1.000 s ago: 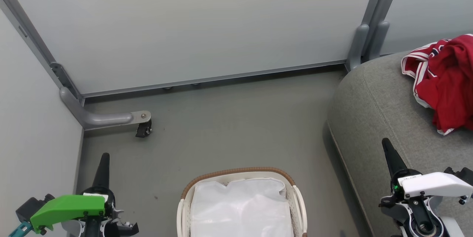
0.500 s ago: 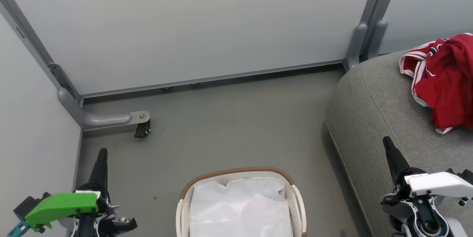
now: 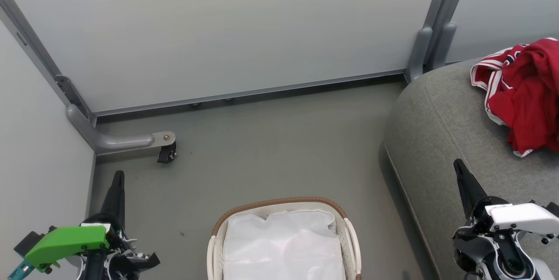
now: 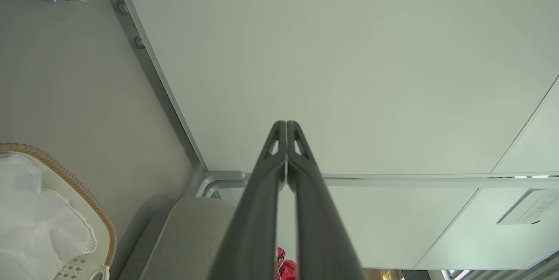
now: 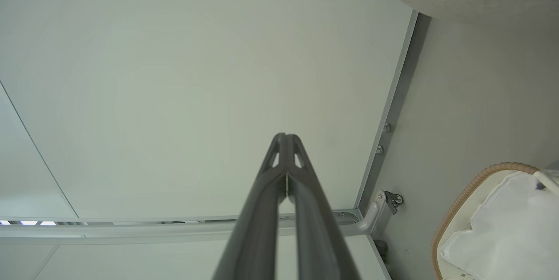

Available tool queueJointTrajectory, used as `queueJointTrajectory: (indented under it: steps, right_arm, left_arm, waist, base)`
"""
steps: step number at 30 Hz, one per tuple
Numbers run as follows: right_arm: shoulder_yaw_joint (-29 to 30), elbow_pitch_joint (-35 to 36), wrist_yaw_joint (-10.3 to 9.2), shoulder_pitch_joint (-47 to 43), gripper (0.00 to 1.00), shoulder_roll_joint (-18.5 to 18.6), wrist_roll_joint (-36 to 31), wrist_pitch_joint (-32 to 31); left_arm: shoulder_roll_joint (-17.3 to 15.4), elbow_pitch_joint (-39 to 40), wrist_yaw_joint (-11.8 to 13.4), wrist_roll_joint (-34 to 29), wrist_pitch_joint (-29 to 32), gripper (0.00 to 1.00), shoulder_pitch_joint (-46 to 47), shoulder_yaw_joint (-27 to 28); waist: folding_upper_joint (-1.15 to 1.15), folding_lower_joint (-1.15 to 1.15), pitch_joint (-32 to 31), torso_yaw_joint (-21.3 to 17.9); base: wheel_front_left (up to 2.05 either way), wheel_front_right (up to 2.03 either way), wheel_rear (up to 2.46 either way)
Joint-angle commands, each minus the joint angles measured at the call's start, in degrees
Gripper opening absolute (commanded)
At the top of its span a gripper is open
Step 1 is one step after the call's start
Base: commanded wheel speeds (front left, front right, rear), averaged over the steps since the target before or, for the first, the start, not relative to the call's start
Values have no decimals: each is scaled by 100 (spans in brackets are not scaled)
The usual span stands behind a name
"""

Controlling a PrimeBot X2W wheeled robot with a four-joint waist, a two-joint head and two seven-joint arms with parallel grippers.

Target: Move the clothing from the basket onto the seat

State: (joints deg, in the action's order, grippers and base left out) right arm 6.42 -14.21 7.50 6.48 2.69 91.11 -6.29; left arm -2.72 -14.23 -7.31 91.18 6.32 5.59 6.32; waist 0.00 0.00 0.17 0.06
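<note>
Grey floor [image 3: 270,149] is bounded by pale panels [image 3: 218,31]. The clothing [image 3: 528,101] is heaped on the seat [image 3: 441,131], at the right. The basket [image 3: 279,202], with its white liner [image 3: 284,245], is set on the floor between the arms. The left gripper [image 3: 118,175] and right gripper [image 3: 457,165] are pressed together, held in air, nothing pinched.

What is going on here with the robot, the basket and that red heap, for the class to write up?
A two-armed robot is clearing laundry, and nothing is being handled right now. The red clothing lies bunched on the grey seat at the right. The basket stands on the floor in front of the robot, its visible inside white liner. The left gripper and right gripper are both shut and empty, one on each side of the basket.
</note>
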Motion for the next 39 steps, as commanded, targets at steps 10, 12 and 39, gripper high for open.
queueJointTrajectory:
  steps: [10, 12, 39]
  right_arm:
    - [23, 32, -2, -51, 0, 35, 140, -44]
    - [22, 32, -2, -51, 0, 35, 140, -44]
    - [21, 33, -2, -51, 0, 35, 140, -44]
  left_arm:
    - [-29, 25, -35, 132, 40, 0, 91, 37]
    - [-29, 25, -35, 132, 40, 0, 91, 37]
    - [-29, 26, -35, 133, 40, 0, 91, 36]
  waist:
    - [0, 0, 1, -6]
    - [0, 0, 1, -6]
    - [0, 0, 1, -6]
  base:
    - [0, 0, 0]
    - [0, 0, 0]
    - [0, 0, 0]
